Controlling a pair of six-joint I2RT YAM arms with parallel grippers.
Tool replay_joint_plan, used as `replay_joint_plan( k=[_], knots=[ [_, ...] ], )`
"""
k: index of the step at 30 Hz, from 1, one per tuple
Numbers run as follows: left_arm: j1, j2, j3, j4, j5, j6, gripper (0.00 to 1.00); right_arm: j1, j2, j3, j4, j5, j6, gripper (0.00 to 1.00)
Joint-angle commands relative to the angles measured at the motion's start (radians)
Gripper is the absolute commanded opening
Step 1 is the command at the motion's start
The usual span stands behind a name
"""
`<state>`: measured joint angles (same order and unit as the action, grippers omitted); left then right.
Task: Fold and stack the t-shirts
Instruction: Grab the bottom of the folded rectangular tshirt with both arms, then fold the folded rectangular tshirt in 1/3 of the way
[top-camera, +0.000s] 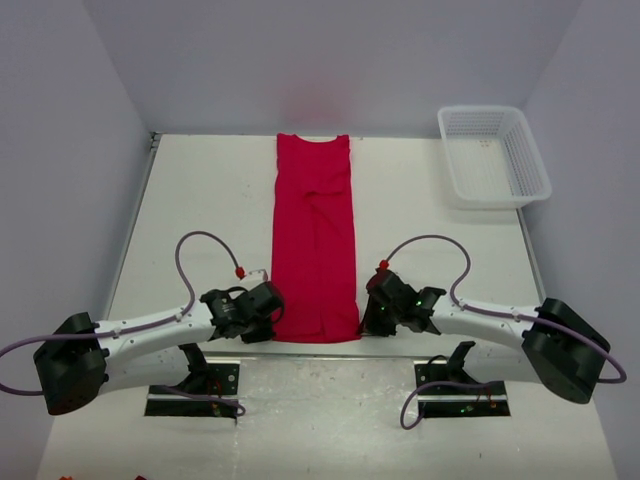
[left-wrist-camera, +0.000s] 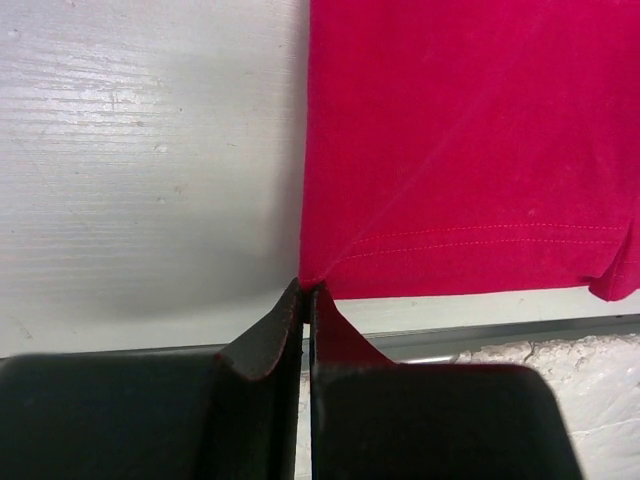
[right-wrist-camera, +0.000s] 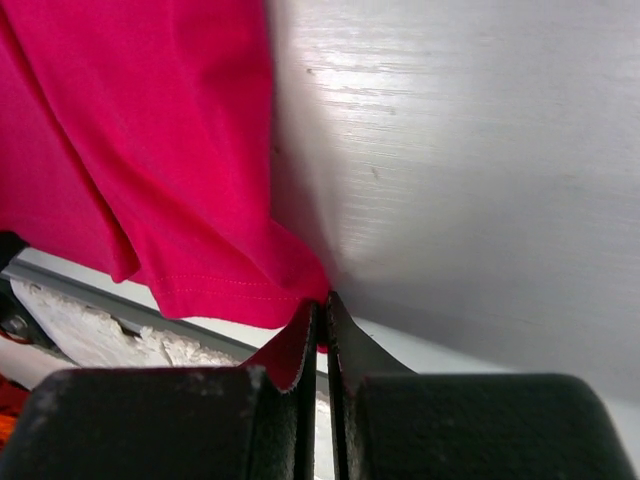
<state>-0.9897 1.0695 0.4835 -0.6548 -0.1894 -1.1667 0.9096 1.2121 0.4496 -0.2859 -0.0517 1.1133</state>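
A robotics lab cell: a white desk (top-camera: 200, 200) boxed by plain walls (top-camera: 60, 150), robot arms (top-camera: 150, 335) bolted on.

In the left wrist view the t-shirt (left-wrist-camera: 470, 140) runs out of the picture at the top and right edges. Its near corner disappears between the pressed-together fingers of the left gripper (left-wrist-camera: 305, 293), so how much cloth is pinched cannot be told. In the right wrist view the cloth is cut off at the top and left, its left part is blurred, and the corner is lost inside the right gripper (right-wrist-camera: 321, 303). From the top camera both pairs of fingertips are hidden under the black gripper bodies. The neck label is too small to make out, and the purple cable (top-camera: 205, 234) of the left arm leaves the picture at the left edge.
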Motion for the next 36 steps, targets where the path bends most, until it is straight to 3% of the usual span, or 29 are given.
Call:
replay_joint_plan(
  k=[1, 5, 16, 29, 36],
  knots=[
    [-0.004, -0.002, 0.05, -0.051, -0.01, 0.027, 0.0, 0.002, 0.037, 0.011, -0.007, -0.006, -0.108, 0.0],
    [-0.004, -0.019, 0.087, -0.045, 0.001, 0.061, 0.0, 0.018, -0.008, 0.027, -0.01, -0.02, -0.156, 0.0],
    [-0.004, -0.08, 0.145, -0.114, -0.028, 0.05, 0.0, 0.041, -0.138, 0.141, -0.219, 0.021, -0.267, 0.0],
    [-0.006, -0.108, 0.171, -0.127, -0.019, 0.062, 0.0, 0.045, -0.141, 0.213, -0.298, 0.05, -0.285, 0.0],
    [-0.006, -0.135, 0.323, -0.183, -0.126, 0.105, 0.0, 0.045, -0.108, 0.348, -0.354, 0.136, -0.36, 0.0]
  ],
)
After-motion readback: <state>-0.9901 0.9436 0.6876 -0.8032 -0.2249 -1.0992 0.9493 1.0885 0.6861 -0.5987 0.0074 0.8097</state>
